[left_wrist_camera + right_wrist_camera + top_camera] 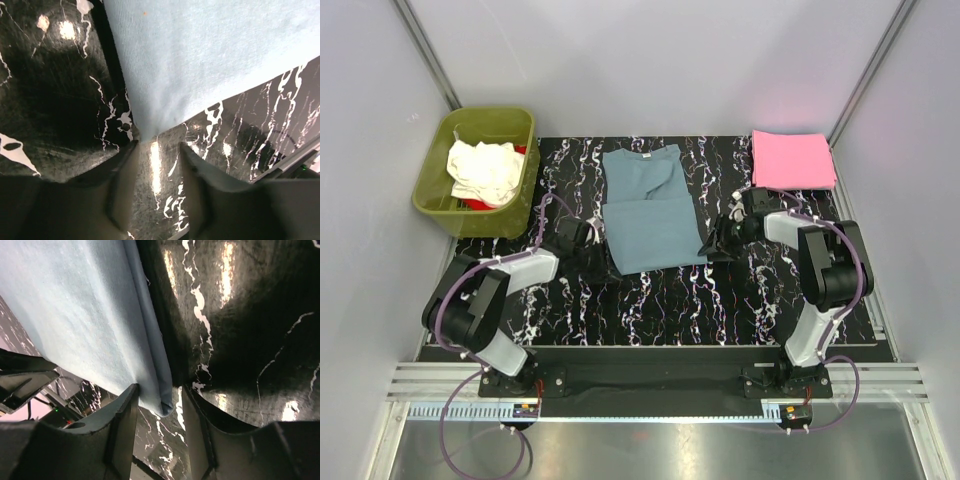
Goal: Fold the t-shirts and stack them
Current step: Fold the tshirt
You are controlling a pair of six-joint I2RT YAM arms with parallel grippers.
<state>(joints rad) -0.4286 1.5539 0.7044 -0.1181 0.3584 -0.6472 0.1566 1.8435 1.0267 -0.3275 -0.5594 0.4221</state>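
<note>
The dusty blue-grey t-shirt (645,205) lies partly folded on the middle of the mat. My left gripper (603,262) is open at its near left corner; in the left wrist view the corner of the shirt (200,60) just reaches the gap at my fingertips (159,146). My right gripper (713,243) is open at the near right corner; in the right wrist view the folded edge of the shirt (80,305) lies between the open jaws (160,389), unclamped. The pink t-shirt (792,158) lies folded at the back right. The cream-white t-shirt (483,168) and a bit of the red one (478,205) lie in the tub.
The olive-green tub (525,165) stands at the back left, on the corner of the mat. The black marbled mat (720,300) covers the table. Grey walls close in on both sides and at the back. A metal rail runs along the near edge.
</note>
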